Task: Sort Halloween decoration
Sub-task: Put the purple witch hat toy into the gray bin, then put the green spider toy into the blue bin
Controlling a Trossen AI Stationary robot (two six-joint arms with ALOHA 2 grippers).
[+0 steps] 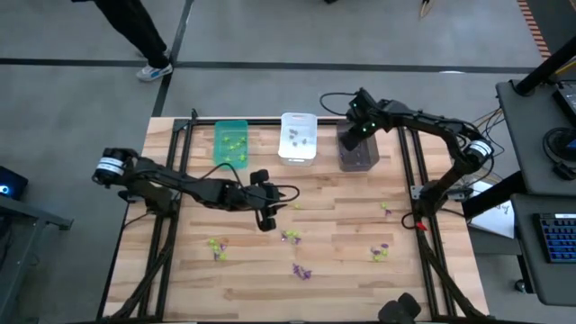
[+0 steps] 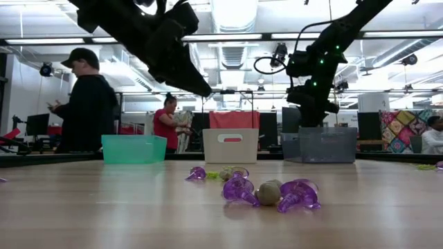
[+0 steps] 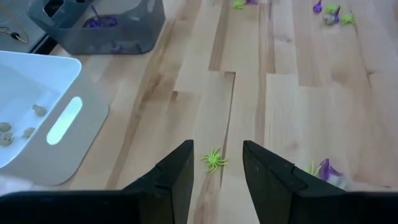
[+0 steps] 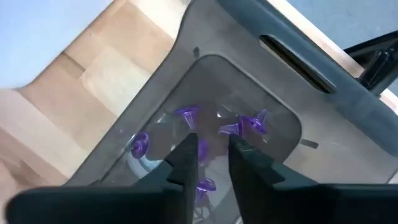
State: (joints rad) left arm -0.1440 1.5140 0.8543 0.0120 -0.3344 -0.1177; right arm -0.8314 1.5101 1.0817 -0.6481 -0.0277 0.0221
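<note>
Hanging over the grey bin (image 1: 357,153), the right gripper (image 4: 213,146) has its fingers slightly parted, holding nothing; purple trinkets (image 4: 244,124) lie in the bin right below them. Nearer mid-table, the left gripper (image 3: 217,168) hovers spread above a yellow-green spider (image 3: 213,159), with the white bin (image 3: 37,118) just beside it.

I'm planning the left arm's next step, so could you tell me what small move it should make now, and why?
Probably a short move forward and down of the left gripper. Its fingers stand open with a yellow-green spider lying on the table framed in the gap between them, so advancing and lowering should let it close on it. The right gripper is busy over the dark grey bin.
</note>
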